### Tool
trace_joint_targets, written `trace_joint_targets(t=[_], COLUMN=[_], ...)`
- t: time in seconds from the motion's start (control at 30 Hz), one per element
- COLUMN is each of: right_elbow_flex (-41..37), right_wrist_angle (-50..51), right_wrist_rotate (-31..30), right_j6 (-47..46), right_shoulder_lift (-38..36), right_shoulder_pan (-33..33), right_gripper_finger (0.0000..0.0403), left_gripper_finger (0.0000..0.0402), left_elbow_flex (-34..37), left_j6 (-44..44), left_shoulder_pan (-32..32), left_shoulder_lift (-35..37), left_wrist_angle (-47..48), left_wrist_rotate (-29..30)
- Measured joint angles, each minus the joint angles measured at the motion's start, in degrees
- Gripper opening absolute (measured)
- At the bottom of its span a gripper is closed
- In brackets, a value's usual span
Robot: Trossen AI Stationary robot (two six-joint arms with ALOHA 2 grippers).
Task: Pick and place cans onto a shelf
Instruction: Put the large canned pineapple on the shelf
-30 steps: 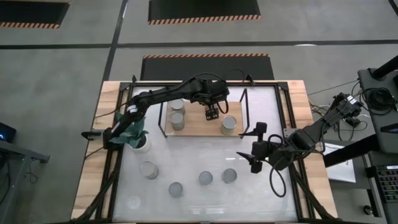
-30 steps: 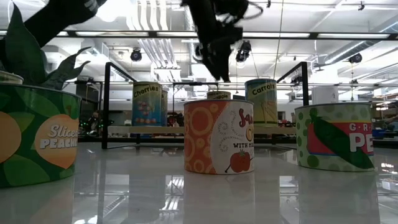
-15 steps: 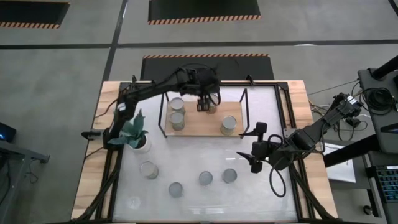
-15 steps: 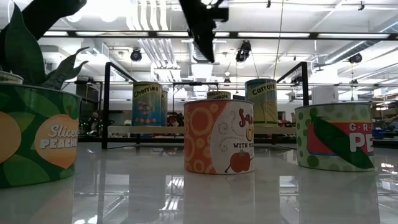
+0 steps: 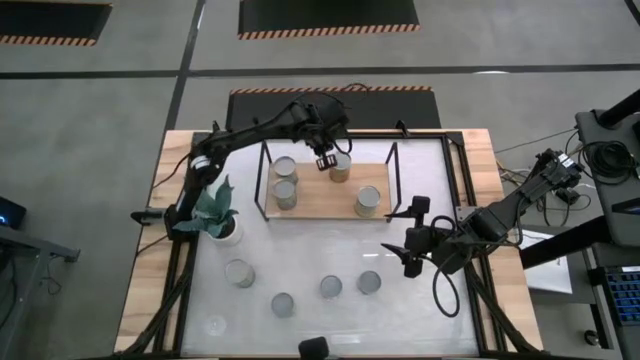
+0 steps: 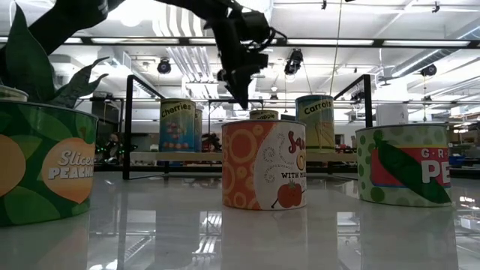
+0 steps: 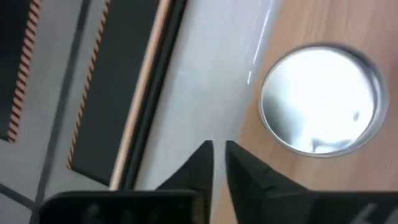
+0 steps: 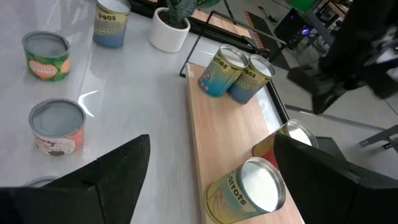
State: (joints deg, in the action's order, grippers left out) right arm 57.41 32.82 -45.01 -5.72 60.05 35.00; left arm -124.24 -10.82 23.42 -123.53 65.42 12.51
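Four cans stand upright on the shelf (image 5: 320, 203): two at its left end (image 5: 285, 167) (image 5: 285, 192), one at the far middle (image 5: 340, 169) and one at the right (image 5: 368, 200). Several more cans stand on the white table (image 5: 331, 287). My left gripper (image 5: 325, 161) hangs shut and empty over the shelf's far edge, just left of the far-middle can (image 7: 320, 99). My right gripper (image 5: 388, 233) waits open over the table, right of the shelf, holding nothing.
A white pot with a teal plant (image 5: 216, 212) stands left of the shelf. The shelf's black frame posts (image 5: 392, 170) rise at its ends. Table cans stand in a loose row near the front (image 5: 239, 272) (image 5: 282, 304) (image 5: 369, 282). Bare table lies between row and shelf.
My left gripper has drawn away from the middle of the shelf toward the table's far edge and a little left, uncovering the far-middle can, which stays standing on the board. Its fingers have gone from open to shut on nothing.
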Motion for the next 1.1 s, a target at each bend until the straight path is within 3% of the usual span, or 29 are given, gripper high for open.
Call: trace_joint_targets(t=[0.23, 0.53, 0.87, 1.1], right_elbow_flex=[0.0, 0.0, 0.0, 0.0], right_wrist_angle=[-0.02, -0.13, -0.19, -0.37], right_wrist_rotate=[0.0, -0.04, -0.04, -0.04], right_j6=[0.86, 2.32, 2.73, 2.73], right_shoulder_lift=[-0.03, -0.07, -0.07, -0.07], right_shoulder_pan=[0.0, 0.0, 0.0, 0.0], right_gripper_finger=[0.0327, 0.0327, 0.0327, 0.0327], left_gripper_finger=[0.0008, 0.0, 0.0, 0.0], left_elbow_flex=[4.08, 5.28, 5.14, 7.93], left_j6=[3.22, 6.44, 6.88, 6.89], left_shoulder_pan=[-0.79, -5.77, -8.18, -8.26], left_shoulder_lift=[-0.15, -0.15, -0.15, -0.13], left_wrist_angle=[-1.67, -7.89, -7.78, -13.37], left_wrist_rotate=[-0.19, -7.04, -4.97, -5.59])
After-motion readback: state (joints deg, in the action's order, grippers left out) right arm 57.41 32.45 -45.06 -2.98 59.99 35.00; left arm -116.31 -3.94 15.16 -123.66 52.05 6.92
